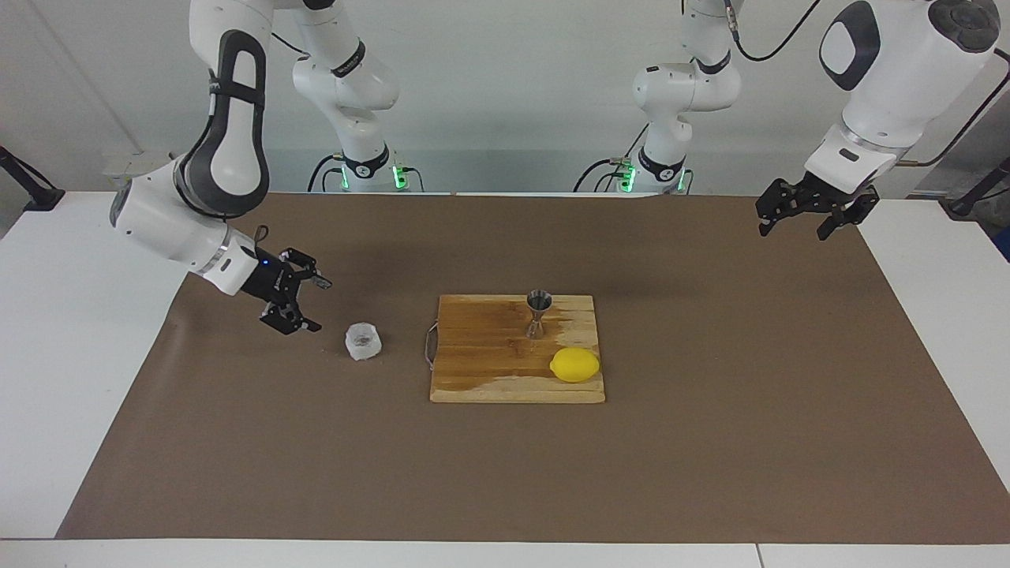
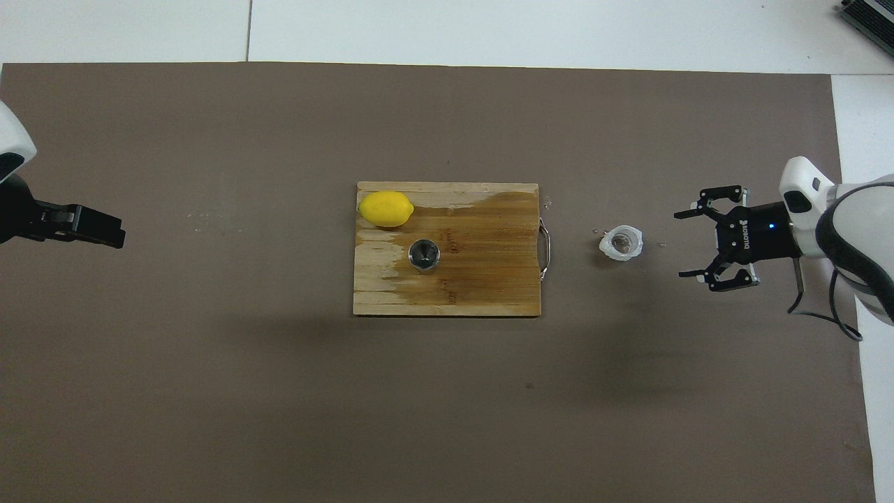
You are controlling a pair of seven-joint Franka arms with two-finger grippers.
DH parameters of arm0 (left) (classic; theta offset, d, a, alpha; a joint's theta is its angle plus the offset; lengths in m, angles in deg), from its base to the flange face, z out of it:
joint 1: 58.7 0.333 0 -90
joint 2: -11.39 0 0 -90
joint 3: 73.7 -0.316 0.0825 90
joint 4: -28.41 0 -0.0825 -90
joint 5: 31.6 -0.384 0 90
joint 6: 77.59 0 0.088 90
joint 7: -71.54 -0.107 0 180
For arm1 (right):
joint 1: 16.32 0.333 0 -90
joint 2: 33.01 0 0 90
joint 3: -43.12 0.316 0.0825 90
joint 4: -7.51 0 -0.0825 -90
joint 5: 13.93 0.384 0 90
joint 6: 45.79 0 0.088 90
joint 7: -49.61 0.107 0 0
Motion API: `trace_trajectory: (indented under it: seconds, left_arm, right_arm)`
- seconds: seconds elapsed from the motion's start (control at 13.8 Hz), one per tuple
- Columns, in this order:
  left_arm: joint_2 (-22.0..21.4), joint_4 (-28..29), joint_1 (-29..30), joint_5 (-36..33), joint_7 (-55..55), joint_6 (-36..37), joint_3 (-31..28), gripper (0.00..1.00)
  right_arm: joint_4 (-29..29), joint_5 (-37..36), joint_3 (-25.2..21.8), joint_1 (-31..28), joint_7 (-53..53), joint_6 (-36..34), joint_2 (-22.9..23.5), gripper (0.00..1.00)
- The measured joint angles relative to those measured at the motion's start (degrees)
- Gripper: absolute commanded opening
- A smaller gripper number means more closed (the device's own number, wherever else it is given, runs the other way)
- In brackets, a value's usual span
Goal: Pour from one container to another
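Observation:
The small translucent ribbed cup (image 1: 364,341) (image 2: 621,242) stands upright by itself on the brown mat, beside the cutting board's metal handle, toward the right arm's end of the table. My right gripper (image 1: 316,306) (image 2: 684,244) hangs open and empty over the mat, a short gap away from the cup. The steel jigger (image 1: 539,312) (image 2: 424,253) stands upright on the wooden cutting board (image 1: 489,371) (image 2: 482,279). My left gripper (image 1: 793,231) (image 2: 105,234) waits open over the mat's edge at the left arm's end.
A yellow lemon (image 1: 574,364) (image 2: 385,209) lies on the board's corner, farther from the robots than the jigger. Part of the board looks dark and wet. The brown mat (image 1: 710,442) covers most of the white table.

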Motion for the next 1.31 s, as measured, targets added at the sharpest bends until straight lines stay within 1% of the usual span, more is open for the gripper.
trace_trajectory:
  seconds: [0.15,0.29,0.44,0.73,0.87,1.02,1.16,1.31]
  left_arm:
    - [0.0,0.0,0.0,0.0,0.0,0.0,0.0,1.0]
    - [0.0,0.0,0.0,0.0,0.0,0.0,0.0,1.0]
    - [0.0,0.0,0.0,0.0,0.0,0.0,0.0,1.0]
    - [0.0,0.0,0.0,0.0,0.0,0.0,0.0,1.0]
    - [0.0,0.0,0.0,0.0,0.0,0.0,0.0,1.0]
    - [0.0,0.0,0.0,0.0,0.0,0.0,0.0,1.0]
    - [0.0,0.0,0.0,0.0,0.0,0.0,0.0,1.0]
    - [0.0,0.0,0.0,0.0,0.0,0.0,0.0,1.0]
  right_arm:
    - [0.0,-4.9,0.1,0.8,12.9,0.1,-1.1,1.0]
    - [-0.1,-10.5,0.1,2.3,27.0,0.5,-1.0,1.0]
    - [-0.1,-16.5,0.2,4.6,40.5,1.0,-0.8,1.0]
    - [0.0,-28.5,0.3,9.3,64.2,1.2,-0.8,1.0]
    - [0.4,-33.1,0.3,11.3,76.2,0.5,-1.3,1.0]
    - [1.8,-34.0,0.4,13.3,87.7,-2.8,-2.7,1.0]
    - [4.4,-33.7,0.8,14.0,97.7,-6.7,-5.0,1.0]
    - [8.4,-31.0,0.7,13.8,106.8,-12.3,-7.5,1.0]
